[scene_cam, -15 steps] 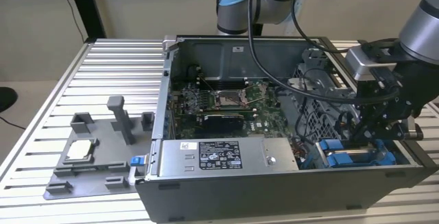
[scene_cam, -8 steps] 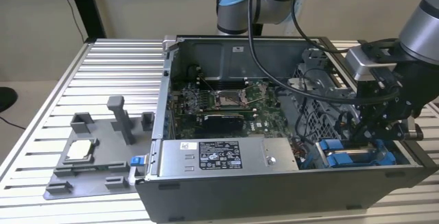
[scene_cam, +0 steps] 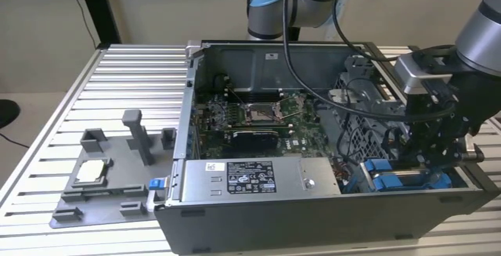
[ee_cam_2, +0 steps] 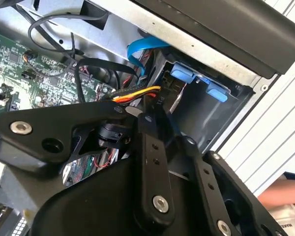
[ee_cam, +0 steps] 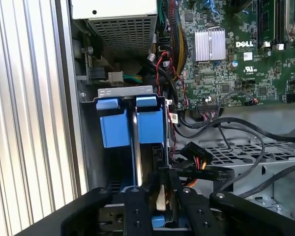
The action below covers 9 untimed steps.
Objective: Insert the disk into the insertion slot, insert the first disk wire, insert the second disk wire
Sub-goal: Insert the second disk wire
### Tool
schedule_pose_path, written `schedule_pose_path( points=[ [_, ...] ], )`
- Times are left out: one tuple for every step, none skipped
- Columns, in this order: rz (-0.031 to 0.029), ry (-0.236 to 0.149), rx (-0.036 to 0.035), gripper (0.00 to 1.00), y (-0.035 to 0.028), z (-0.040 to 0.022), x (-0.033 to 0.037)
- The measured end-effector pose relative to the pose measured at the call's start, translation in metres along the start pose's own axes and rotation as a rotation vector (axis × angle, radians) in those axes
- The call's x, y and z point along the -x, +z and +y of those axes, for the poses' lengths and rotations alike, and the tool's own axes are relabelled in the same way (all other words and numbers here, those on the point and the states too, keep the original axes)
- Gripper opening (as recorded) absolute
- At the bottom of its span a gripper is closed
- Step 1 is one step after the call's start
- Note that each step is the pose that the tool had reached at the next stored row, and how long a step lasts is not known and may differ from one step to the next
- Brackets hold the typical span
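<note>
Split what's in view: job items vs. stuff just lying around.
Job:
- hand, shut on a wire plug
- disk in its blue carrier, seated in the slot
- wire bundle at the hand

Lying about:
- power supply box
- motherboard
- grey fixture tray on the table, holding a small chip

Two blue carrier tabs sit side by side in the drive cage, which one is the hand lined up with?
In the first wrist view, the hand lines up with the blue tab nearer the motherboard; the other tab sits beside the case wall.
</note>
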State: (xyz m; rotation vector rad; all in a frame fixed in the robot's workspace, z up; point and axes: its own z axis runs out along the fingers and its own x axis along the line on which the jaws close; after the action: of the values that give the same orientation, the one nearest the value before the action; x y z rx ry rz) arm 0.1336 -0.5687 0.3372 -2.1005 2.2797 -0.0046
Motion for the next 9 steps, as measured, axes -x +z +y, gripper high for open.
schedule_pose_path(
  points=[
    [0.0007,0.000,0.0009,1.00,-0.0019,0.0000,0.0001],
    [0.0015,0.000,0.0021,1.00,-0.0041,-0.0001,0.0001],
    [0.0012,0.000,0.0035,1.00,-0.0067,-0.0001,0.0002],
    [0.0018,0.000,0.0049,1.00,-0.0097,-0.0003,0.0003],
    [0.0018,0.000,0.0065,1.00,-0.0124,-0.0003,0.0003],
    [0.0020,0.000,0.0080,1.00,-0.0154,-0.0004,0.0004],
    [0.0020,0.001,0.0094,1.00,-0.0184,-0.0005,0.0005],
    [0.0022,0.001,0.0110,1.00,-0.0214,-0.0006,0.0006],
    [0.0025,0.001,0.0125,1.00,-0.0245,-0.0007,0.0007]
  ],
)
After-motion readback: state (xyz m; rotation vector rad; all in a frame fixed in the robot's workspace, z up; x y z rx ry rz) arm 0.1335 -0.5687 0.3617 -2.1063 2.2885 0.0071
